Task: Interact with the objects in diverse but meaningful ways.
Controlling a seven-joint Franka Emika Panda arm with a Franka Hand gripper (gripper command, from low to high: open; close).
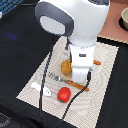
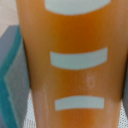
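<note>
Fills the wrist view almost edge to edge: orange surface (image 2: 64,30) crossed by three pale bars, too close and too blurred to name for certain. Could be the yellow ridged bread loaf (image 1: 66,65), which sits just beside the gripper (image 1: 81,80) on the exterior view's left, near the middle of the woven mat (image 1: 107,75) on the dark bench (image 1: 20,55). Suggests a camera brought right down onto its target.

Has the gripper most likely grasping something, though the hand's white body hides the fingertips in the exterior view.

Leaves the other toy foods spread apart on the mat, each with room for a separate pick, by the look of it. Red tomato (image 1: 63,94) near the mat's front edge. White fish-like piece (image 1: 41,88) toward the front corner on the exterior view's left, clear of the tomato. Orange-handled fork (image 1: 65,80) between tomato and gripper. Orange utensil handle (image 1: 96,62) poking out past the hand on the exterior view's right.

Stands steeply over the mat's centre: arm folded, wrist pointing straight down, hand low, close to or at mat level. Trails a black cable (image 1: 45,75) from the upper link across the mat.
</note>
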